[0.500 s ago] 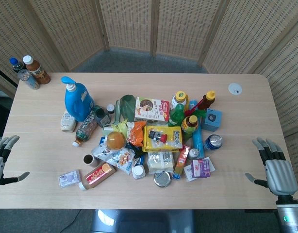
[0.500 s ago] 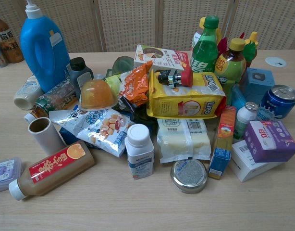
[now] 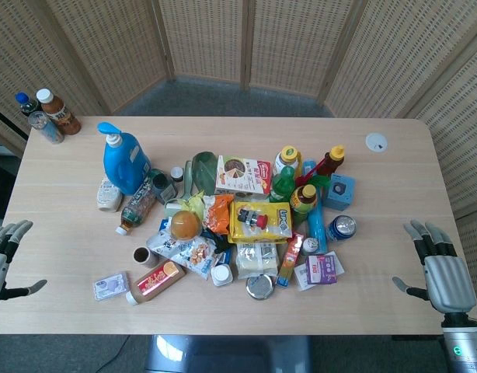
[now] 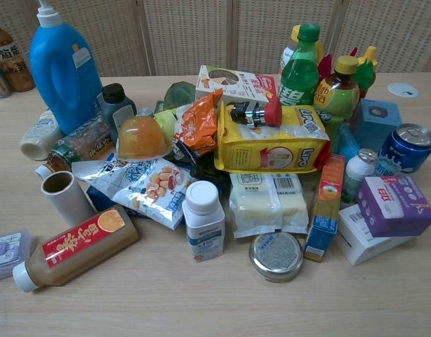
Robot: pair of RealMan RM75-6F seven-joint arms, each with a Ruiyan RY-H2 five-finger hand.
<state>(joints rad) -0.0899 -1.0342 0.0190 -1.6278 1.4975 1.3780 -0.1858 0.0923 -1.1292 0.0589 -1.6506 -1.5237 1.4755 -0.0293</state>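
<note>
I think I am at the very start, with nothing picked up yet. On the wooden table (image 3: 394, 202) the big pile sits in the middle, and the blue soap bottle (image 3: 123, 162) stands at its ten o'clock edge. My right hand (image 3: 436, 268) hovers at four o'clock, fingers spread, holding nothing, with the blue soda can (image 3: 342, 227) nearest to it. My left hand (image 3: 4, 260) hovers at eight o'clock, fingers spread too, near the small flat packet (image 3: 111, 286). Next I must reach far in toward the pile. Only the head view shows my hands; the chest view shows labels up close, like the yellow snack bag (image 4: 270, 146).
</note>
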